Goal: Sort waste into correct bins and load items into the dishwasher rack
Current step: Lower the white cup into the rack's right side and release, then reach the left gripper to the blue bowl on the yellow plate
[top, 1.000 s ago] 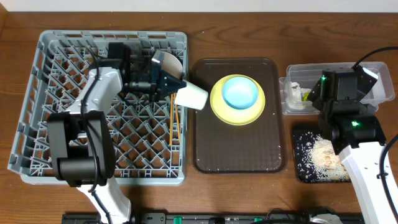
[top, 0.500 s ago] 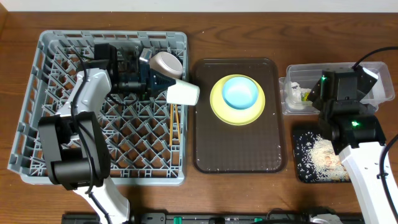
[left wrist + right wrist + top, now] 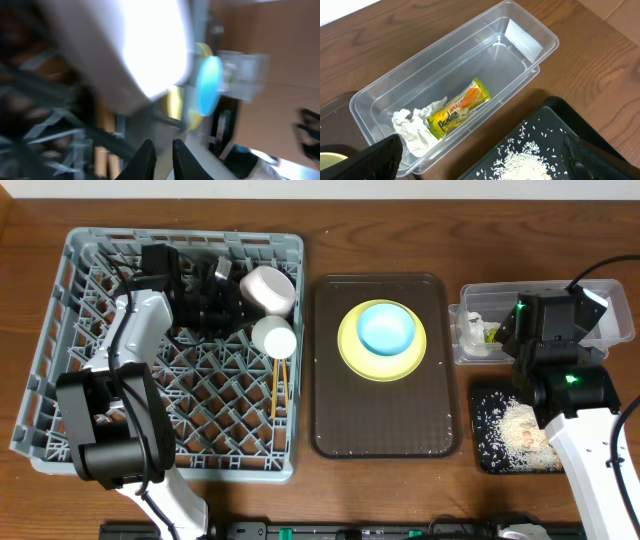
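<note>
The white cup sits among the pegs near the rack's 2 o'clock corner, just at 6 o'clock of the white bowl. It is probably put there so the pegs keep it from rolling. The left gripper is at the cup's 10 o'clock. Its fingers show only a slim gap, and I cannot tell whether they pinch the cup. Chopsticks lie in the rack at the cup's 6 o'clock.

At the rack's 3 o'clock, a yellow plate carrying a blue bowl waits on the brown tray, not yet loaded.

Farther toward 3 o'clock, the right gripper hangs spread wide and empty over the clear tub, which holds a wrapper and a napkin. Food scraps lie in the black tray at the tub's 6 o'clock.

Everything rests on a brown wooden table, and barely any of the room shows.
</note>
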`<move>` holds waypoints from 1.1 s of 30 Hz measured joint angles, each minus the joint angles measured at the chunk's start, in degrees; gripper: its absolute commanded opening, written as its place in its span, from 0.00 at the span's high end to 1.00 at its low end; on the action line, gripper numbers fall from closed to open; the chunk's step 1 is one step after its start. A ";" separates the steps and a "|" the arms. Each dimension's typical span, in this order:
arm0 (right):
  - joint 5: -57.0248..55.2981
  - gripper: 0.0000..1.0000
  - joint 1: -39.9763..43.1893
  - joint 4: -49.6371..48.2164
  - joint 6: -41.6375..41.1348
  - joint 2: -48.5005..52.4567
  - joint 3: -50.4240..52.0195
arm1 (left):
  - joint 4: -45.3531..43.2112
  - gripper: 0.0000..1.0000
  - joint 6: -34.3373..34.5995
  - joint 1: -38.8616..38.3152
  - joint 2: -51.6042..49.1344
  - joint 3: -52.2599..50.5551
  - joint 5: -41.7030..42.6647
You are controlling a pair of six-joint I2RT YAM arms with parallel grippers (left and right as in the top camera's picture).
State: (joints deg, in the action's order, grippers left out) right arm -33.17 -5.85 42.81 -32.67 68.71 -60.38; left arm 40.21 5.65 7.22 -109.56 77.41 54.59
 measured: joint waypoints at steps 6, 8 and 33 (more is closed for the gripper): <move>0.00 0.01 0.00 0.02 0.00 0.00 0.00 | -0.46 0.62 -0.09 -0.22 -0.33 -0.44 -5.77; 0.00 0.01 0.00 0.02 0.00 0.00 0.00 | -0.81 0.58 -0.31 -0.26 -0.28 -0.46 -5.40; 0.02 0.01 0.00 0.02 0.00 0.00 0.00 | 3.28 0.47 7.45 -18.56 34.03 -0.42 -28.20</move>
State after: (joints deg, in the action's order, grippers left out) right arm -33.15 -5.85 42.83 -32.67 68.71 -60.38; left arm 43.48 13.10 -11.33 -75.53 76.99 26.39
